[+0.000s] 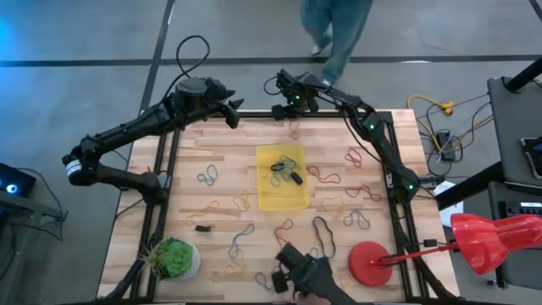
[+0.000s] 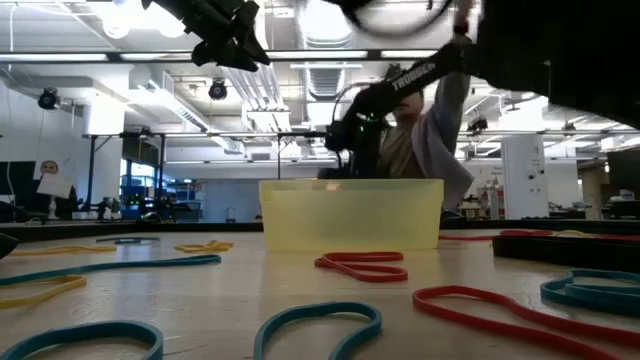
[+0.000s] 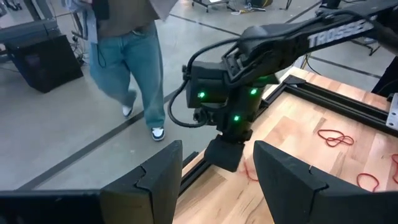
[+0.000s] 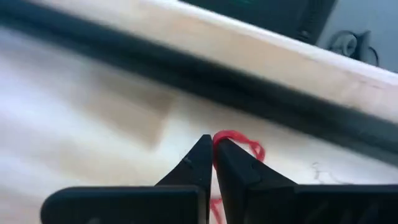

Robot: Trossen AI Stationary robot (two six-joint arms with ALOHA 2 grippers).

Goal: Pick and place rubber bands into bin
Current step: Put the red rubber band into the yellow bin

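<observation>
Rubber bands of several colours lie scattered on the wooden table (image 1: 212,216), among them a blue one (image 1: 207,176) and a red one (image 2: 362,265). The yellow bin (image 1: 282,176) stands mid-table with dark bands lying in it. My right gripper (image 4: 212,144) is at the table's far edge (image 1: 290,113), pointing steeply down and shut on a red rubber band (image 3: 249,171). My left gripper (image 3: 217,180) hangs open high over the far left (image 1: 230,110), touching nothing and facing the right arm's wrist (image 3: 227,102). My right gripper pinches a strand of the red rubber band (image 4: 216,138) between its two fingertips. The fingers come from above, pointing steeply down. The rest of the band bunches in a small loop (image 4: 241,146) right beside the tips. I cannot tell whether it is clear of the wood.
A black frame rail (image 4: 186,71) runs along the far edge just beyond the right gripper. A green plant ball (image 1: 174,257) and a red disc (image 1: 368,261) stand near the front edge. A person (image 3: 130,56) walks on the floor behind the table.
</observation>
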